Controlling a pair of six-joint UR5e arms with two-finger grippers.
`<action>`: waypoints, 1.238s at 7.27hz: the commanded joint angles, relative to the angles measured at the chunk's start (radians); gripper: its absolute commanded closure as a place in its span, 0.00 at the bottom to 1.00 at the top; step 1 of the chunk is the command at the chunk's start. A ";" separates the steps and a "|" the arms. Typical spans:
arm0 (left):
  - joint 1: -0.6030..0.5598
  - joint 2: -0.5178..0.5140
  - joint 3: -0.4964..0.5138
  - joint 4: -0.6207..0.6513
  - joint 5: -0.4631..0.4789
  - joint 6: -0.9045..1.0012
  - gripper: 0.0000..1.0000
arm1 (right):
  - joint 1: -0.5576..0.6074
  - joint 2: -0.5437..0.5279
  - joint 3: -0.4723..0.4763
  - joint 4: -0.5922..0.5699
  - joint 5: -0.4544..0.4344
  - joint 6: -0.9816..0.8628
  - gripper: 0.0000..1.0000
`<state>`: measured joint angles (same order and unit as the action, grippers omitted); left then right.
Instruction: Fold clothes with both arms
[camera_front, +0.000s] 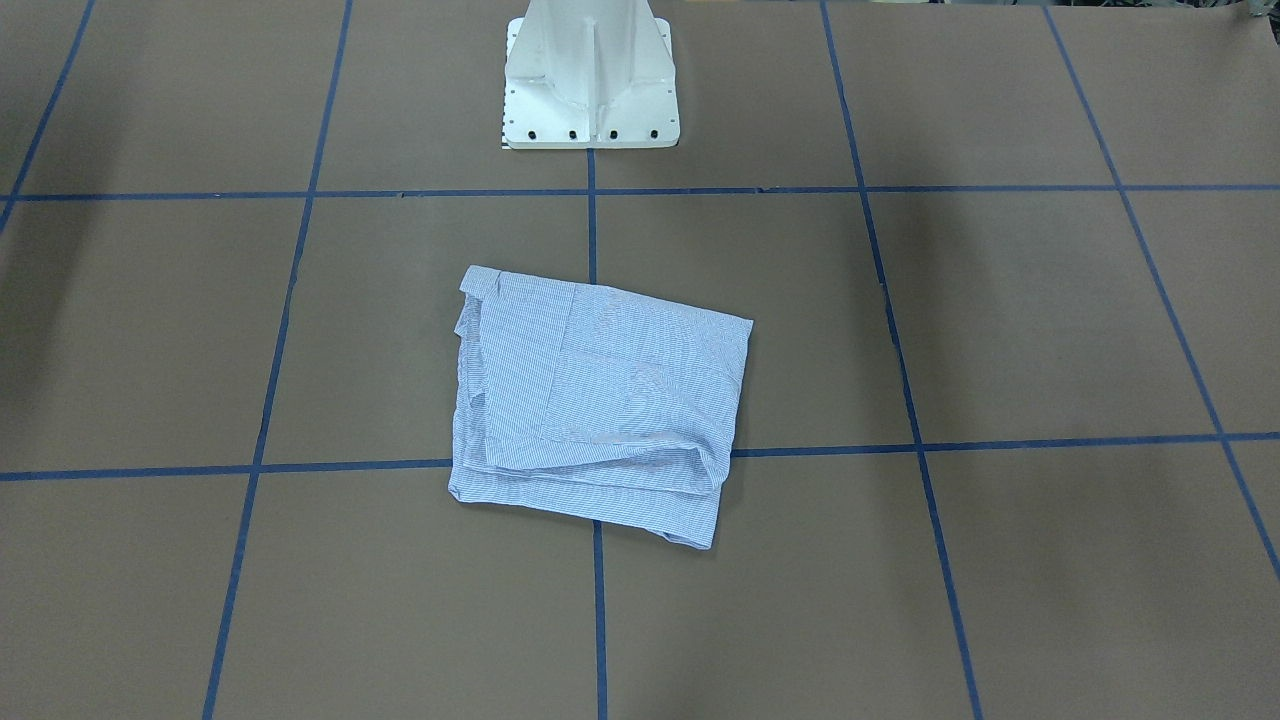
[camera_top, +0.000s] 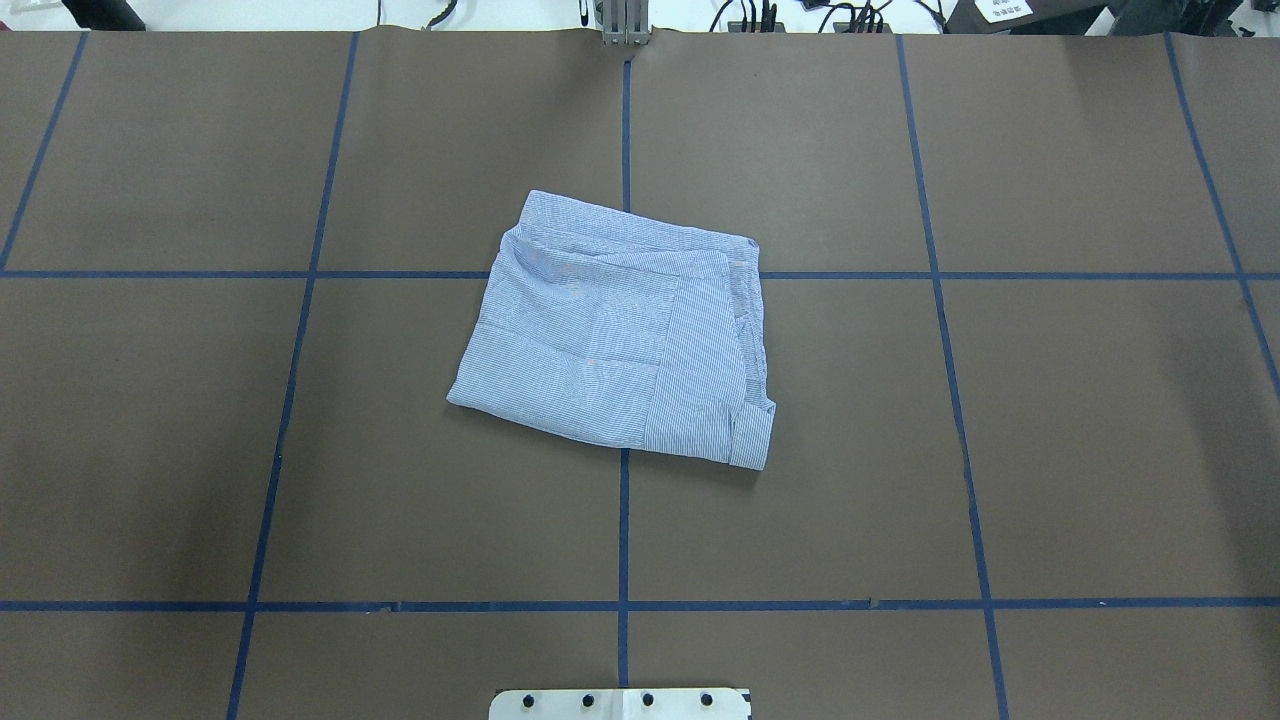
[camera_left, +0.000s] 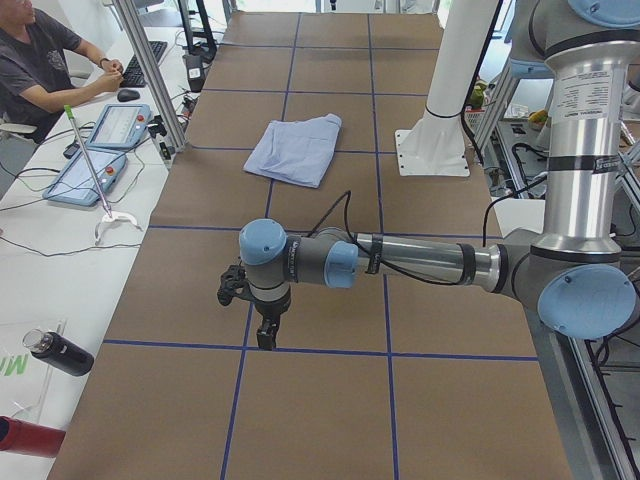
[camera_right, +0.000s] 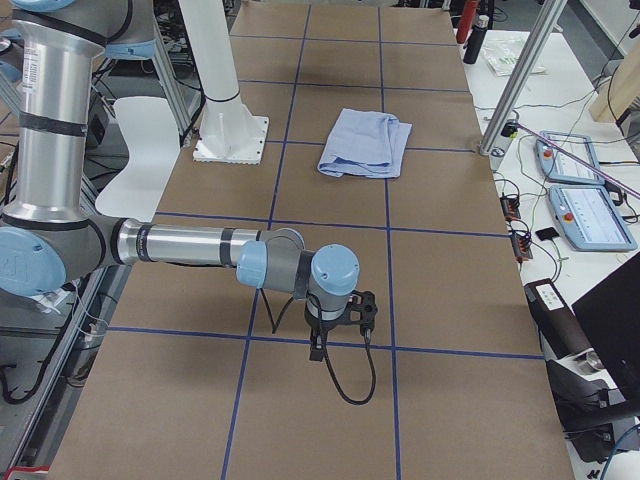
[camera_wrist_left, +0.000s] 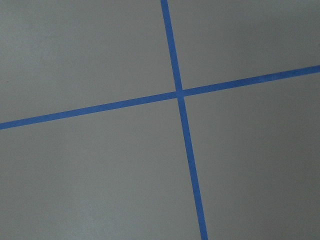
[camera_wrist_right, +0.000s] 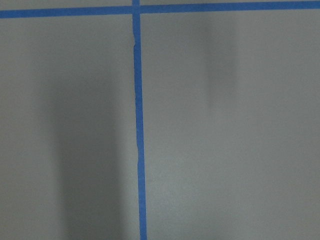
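Observation:
The light blue-and-white striped shirt (camera_top: 620, 345) lies folded into a rough rectangle at the middle of the brown table; it also shows in the front-facing view (camera_front: 600, 400), the exterior left view (camera_left: 297, 148) and the exterior right view (camera_right: 365, 143). My left gripper (camera_left: 265, 335) shows only in the exterior left view, hanging over the table far from the shirt. My right gripper (camera_right: 320, 345) shows only in the exterior right view, also far from the shirt. I cannot tell whether either is open or shut. Both wrist views show only bare table and blue tape.
Blue tape lines (camera_top: 623, 540) grid the brown table. The white pedestal base (camera_front: 590, 80) stands at the robot's edge. An operator (camera_left: 45, 60) sits at a side desk with tablets (camera_left: 85, 175). A metal post (camera_right: 515, 85) stands by the other side desk.

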<state>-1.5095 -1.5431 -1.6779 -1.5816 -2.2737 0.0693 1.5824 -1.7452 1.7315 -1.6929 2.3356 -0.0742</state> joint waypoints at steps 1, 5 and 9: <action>0.000 -0.002 -0.002 0.000 0.003 0.000 0.00 | 0.001 -0.002 -0.030 0.077 -0.001 0.004 0.00; 0.000 -0.002 -0.002 0.000 0.003 0.000 0.00 | -0.001 0.010 -0.035 0.078 0.001 0.008 0.00; 0.000 0.001 -0.002 0.000 0.003 -0.003 0.00 | -0.001 0.013 -0.041 0.079 -0.001 0.010 0.00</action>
<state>-1.5094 -1.5428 -1.6798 -1.5815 -2.2709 0.0662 1.5817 -1.7332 1.6944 -1.6139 2.3349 -0.0645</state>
